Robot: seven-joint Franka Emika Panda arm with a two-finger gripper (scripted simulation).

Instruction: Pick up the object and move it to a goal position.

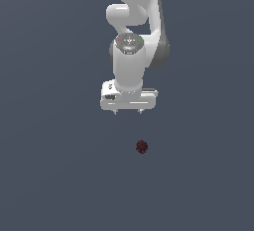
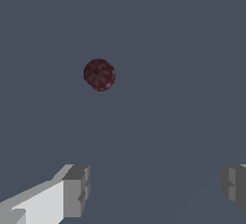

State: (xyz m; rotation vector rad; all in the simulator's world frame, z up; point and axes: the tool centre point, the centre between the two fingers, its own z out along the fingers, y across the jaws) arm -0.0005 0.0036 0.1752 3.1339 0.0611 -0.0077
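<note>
The object is a tiny dark red, bumpy ball [image 1: 142,146] lying on the flat grey surface, below the arm in the exterior view and slightly to that view's right of the gripper. It also shows in the wrist view [image 2: 99,74], apart from the fingers. My white gripper [image 1: 127,111] hangs above the surface, pointing down, with its two fingertips spread wide. In the wrist view the fingers [image 2: 76,190] stand far apart with nothing between them. The gripper [image 2: 156,187] is open and empty.
The white arm [image 1: 133,36] rises out of the exterior view's upper edge. A plain dark grey surface [image 1: 59,175] fills both views.
</note>
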